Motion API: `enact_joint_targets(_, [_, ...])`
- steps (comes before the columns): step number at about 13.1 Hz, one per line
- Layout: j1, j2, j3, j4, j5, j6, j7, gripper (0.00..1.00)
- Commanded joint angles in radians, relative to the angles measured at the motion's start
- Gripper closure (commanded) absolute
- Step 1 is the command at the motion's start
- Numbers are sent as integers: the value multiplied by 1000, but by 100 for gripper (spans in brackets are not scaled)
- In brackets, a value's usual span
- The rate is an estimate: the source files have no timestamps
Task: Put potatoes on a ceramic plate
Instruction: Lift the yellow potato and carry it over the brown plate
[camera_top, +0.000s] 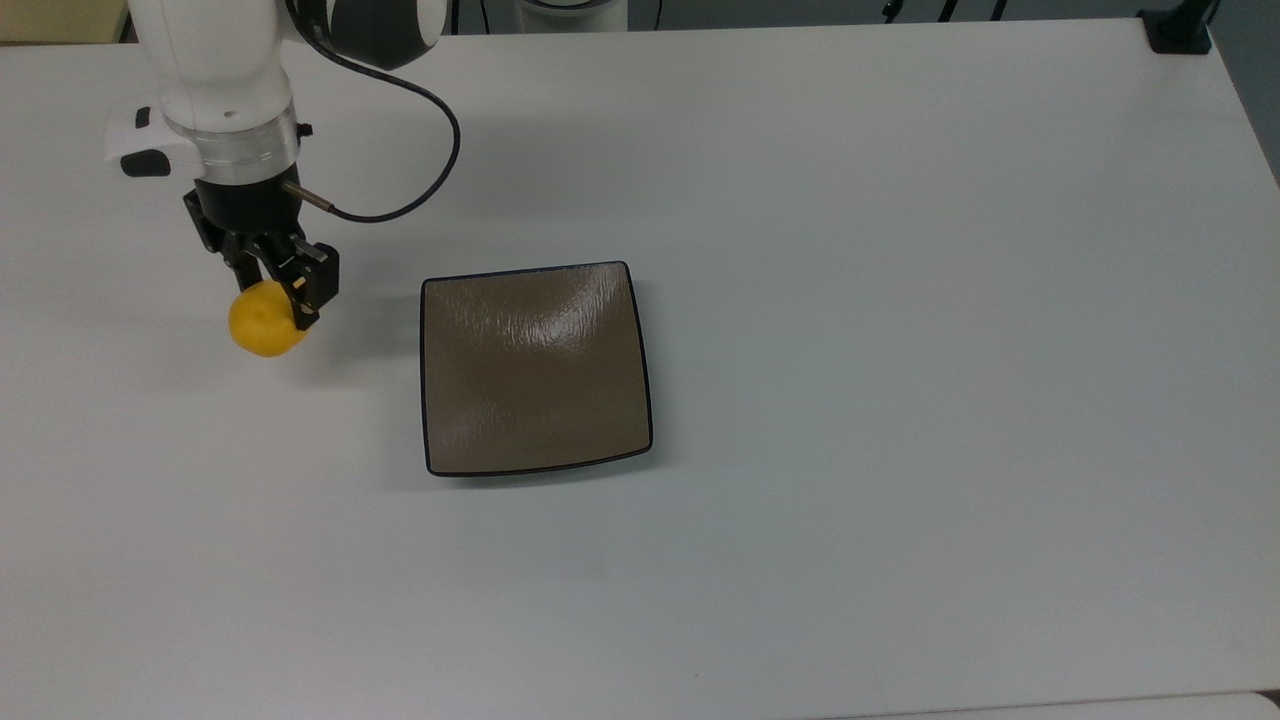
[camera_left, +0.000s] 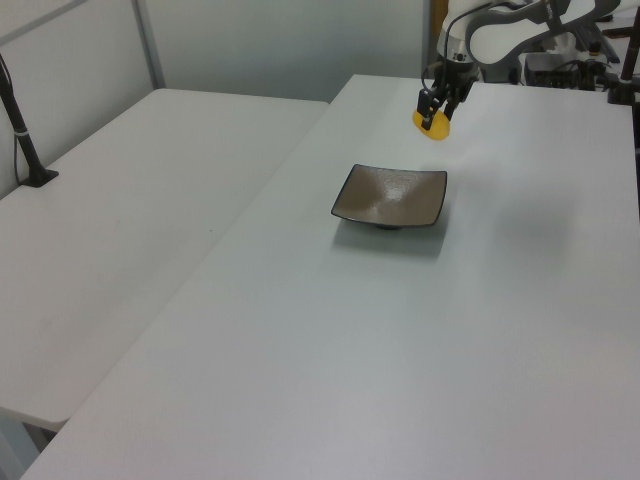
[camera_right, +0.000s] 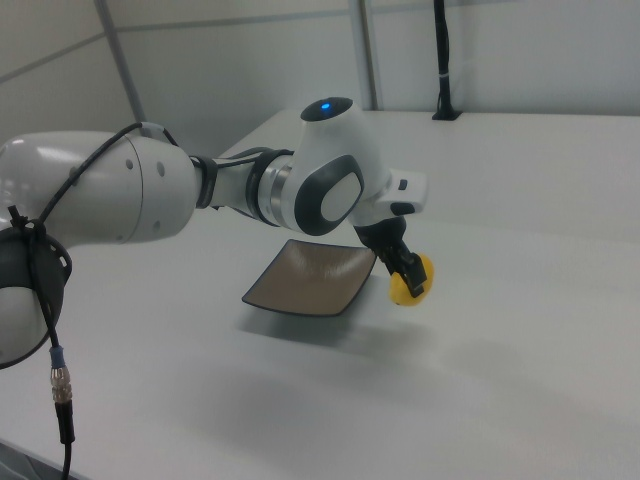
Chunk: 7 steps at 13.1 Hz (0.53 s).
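Lying flat on the white table (camera_top: 900, 300), the ceramic plate (camera_top: 535, 370) is kept bare and unobstructed, so that a load can be set down on it from above; in the left view it is seen nearer than the arm. Beyond it in the left view, and just off the top view's left of the plate, the potato (camera_top: 264, 320) is carried clear of the tabletop, apparently to pass over the plate's dark rim. The gripper (camera_top: 280, 285) is closed partway, its fingers pressed against the yellow lump from two sides, with nothing else touched.
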Motion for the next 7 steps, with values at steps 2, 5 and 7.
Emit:
enact_joint_targets(2, [24, -11, 30, -6, 155, -5, 128, 69])
enact_joint_targets(5, [26, -11, 98, -3, 201, -96, 134, 69])
enact_joint_targets(7, [59, 8, 122, 2, 197, -98, 126, 68])
